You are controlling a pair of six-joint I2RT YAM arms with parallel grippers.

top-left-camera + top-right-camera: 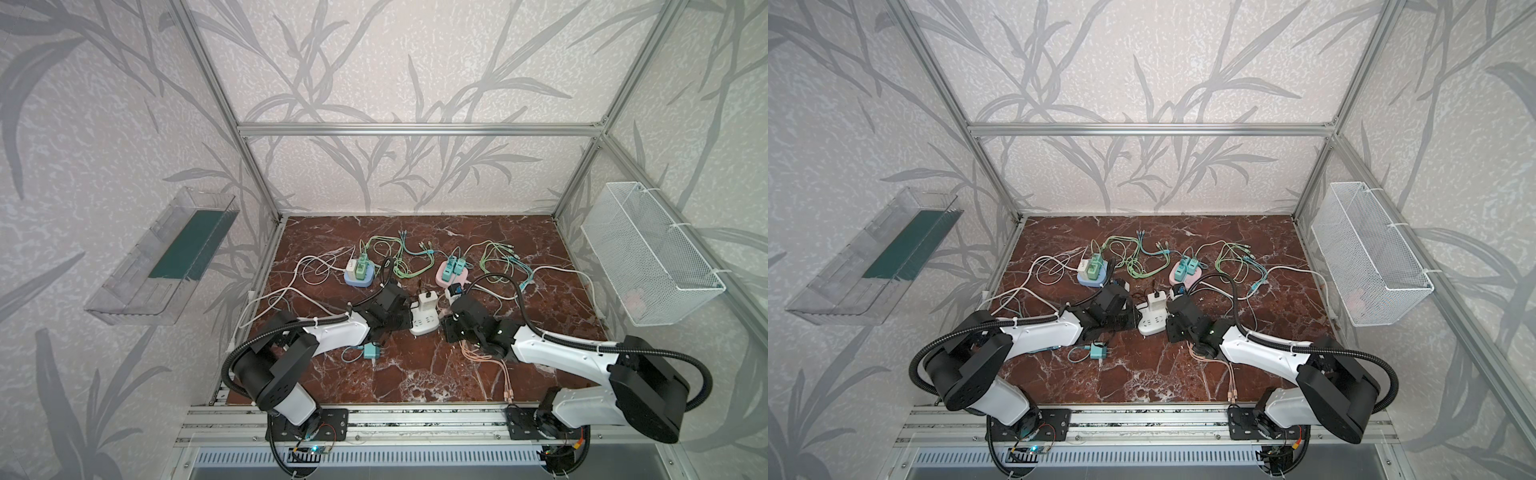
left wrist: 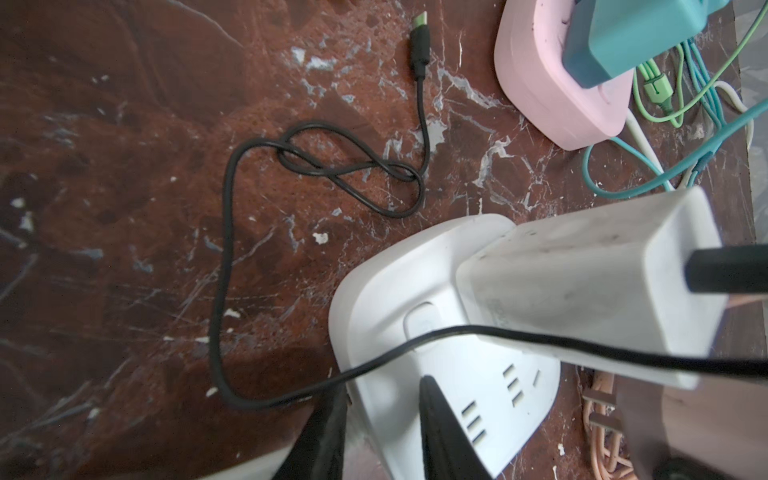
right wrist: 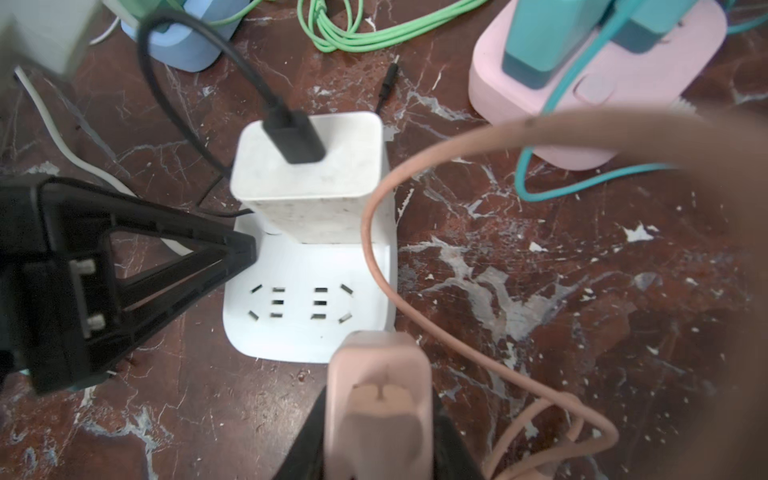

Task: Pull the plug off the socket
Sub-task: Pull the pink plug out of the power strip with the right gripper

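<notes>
On the table, a white socket with a white plug in its far end sits between the two hands. The left hand touches its left side, and the right hand is just beside its right. Behind stand a blue socket and a pink socket, and a loose teal plug lies nearer the front.

You face grey leaf-patterned walls around a red-brown marble counter, a white wire basket beyond its right edge.
</notes>
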